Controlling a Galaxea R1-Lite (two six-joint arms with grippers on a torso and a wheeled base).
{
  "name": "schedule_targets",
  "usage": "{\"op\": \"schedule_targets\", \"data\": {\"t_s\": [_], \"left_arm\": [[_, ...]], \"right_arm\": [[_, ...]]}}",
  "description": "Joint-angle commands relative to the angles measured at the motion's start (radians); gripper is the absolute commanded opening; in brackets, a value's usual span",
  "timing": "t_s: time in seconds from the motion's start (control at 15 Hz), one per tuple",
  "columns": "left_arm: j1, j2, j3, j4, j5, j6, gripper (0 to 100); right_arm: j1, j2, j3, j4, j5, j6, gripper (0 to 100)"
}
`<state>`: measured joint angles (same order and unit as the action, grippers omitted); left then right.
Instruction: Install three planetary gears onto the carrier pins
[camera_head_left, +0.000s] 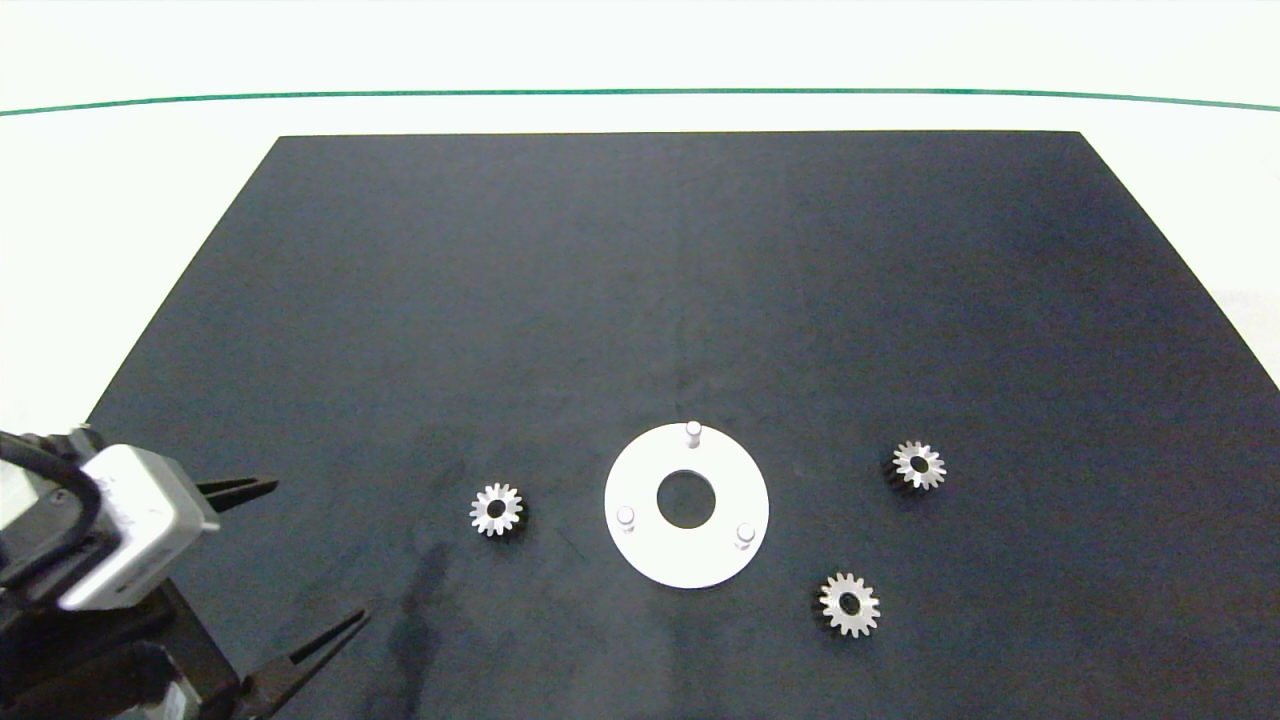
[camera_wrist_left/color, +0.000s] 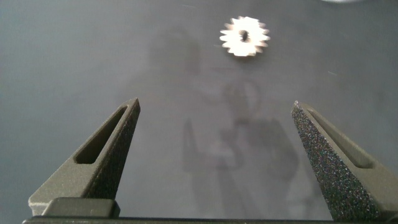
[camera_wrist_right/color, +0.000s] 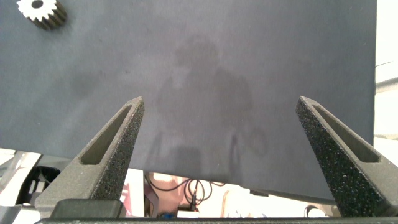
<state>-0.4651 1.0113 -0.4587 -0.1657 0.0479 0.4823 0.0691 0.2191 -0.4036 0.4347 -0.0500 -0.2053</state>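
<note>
A flat white ring-shaped disc (camera_head_left: 640, 550) lies on the black mat and carries three bare upright carrier pins (camera_head_left: 693, 432), (camera_head_left: 626, 517), (camera_head_left: 744, 535). Three small silver planetary gears lie flat on the mat: one left of the disc (camera_head_left: 496, 509), one to its right (camera_head_left: 918, 465), one at its front right (camera_head_left: 849, 603). My left gripper (camera_head_left: 318, 553) stands open at the front left corner, empty, well left of the left gear (camera_wrist_left/color: 244, 36). My right gripper (camera_wrist_right/color: 217, 109) is open and empty above the mat's edge, a gear (camera_wrist_right/color: 41, 12) far off; it is out of the head view.
The black mat (camera_head_left: 680, 280) covers most of a white table. A green line (camera_head_left: 640, 93) runs across the table's far side. Past the mat's edge in the right wrist view, cables (camera_wrist_right/color: 186, 186) show below.
</note>
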Motion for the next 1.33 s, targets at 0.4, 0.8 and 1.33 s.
{"op": "schedule_targets", "data": {"t_s": [0.4,0.8,1.33], "left_arm": [[-0.055,0.224,-0.070,0.009,0.043,0.032,100],[-0.095,0.293,-0.106,0.006,0.081,0.021,100],[-0.161,0.395,-0.186,-0.021,0.116,-0.008,100]], "right_arm": [[0.001,-0.030,0.019,0.013,-0.002,-0.003,100],[0.001,-0.055,0.017,0.044,-0.002,-0.036,100],[0.001,-0.057,0.011,0.044,-0.004,-0.037,100]]}}
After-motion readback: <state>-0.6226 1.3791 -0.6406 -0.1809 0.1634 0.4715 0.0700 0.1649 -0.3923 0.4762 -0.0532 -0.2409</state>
